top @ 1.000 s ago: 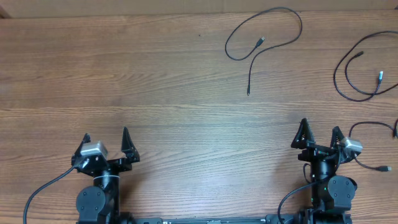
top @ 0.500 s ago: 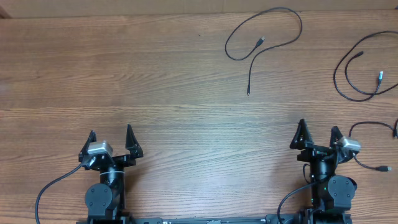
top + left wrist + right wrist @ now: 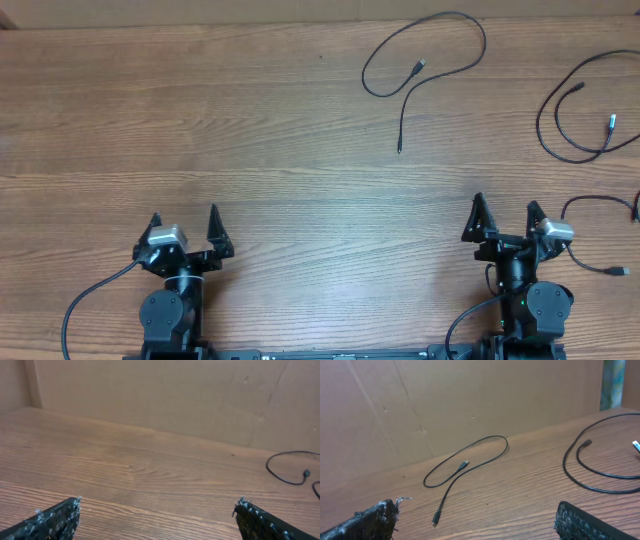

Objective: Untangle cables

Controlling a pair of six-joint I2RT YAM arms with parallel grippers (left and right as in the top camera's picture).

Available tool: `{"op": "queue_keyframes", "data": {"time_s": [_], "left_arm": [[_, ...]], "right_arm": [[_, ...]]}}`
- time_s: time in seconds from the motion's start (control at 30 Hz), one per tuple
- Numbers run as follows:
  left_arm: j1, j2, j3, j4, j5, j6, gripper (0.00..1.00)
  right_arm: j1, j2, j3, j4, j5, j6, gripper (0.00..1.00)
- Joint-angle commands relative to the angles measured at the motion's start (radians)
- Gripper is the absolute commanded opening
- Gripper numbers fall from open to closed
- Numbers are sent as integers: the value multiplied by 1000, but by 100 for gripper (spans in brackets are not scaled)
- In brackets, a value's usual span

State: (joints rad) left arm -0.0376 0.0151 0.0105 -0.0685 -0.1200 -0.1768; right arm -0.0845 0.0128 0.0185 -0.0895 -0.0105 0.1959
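Left gripper (image 3: 183,215) and right gripper (image 3: 505,203) are gaping wide, holding nothing; thin black cables (image 3: 401,120) are lying separately on the brown wooden table (image 3: 200,120)

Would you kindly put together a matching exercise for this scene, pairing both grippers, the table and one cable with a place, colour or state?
Things:
1. left gripper
2. right gripper
3. straight-tailed cable
4. table

Descriptions:
A. brown wood grain
B. open, another cable close on its right
C. open, no loose cable nearby
D. one loop, lying alone at the far middle

Pairs: 1-C; 2-B; 3-D; 4-A
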Motion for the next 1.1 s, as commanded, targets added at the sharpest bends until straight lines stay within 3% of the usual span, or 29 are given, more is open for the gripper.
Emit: {"op": "queue_keyframes", "data": {"time_s": [0.0,1.07], "left_arm": [[-2,-12,-5,-5,43,39,100],[-2,-12,-5,-4,54,50,100]], "right_arm": [[0,-10,-11,5,-7,-11,100],[0,-10,-11,5,-6,-11,100]]}}
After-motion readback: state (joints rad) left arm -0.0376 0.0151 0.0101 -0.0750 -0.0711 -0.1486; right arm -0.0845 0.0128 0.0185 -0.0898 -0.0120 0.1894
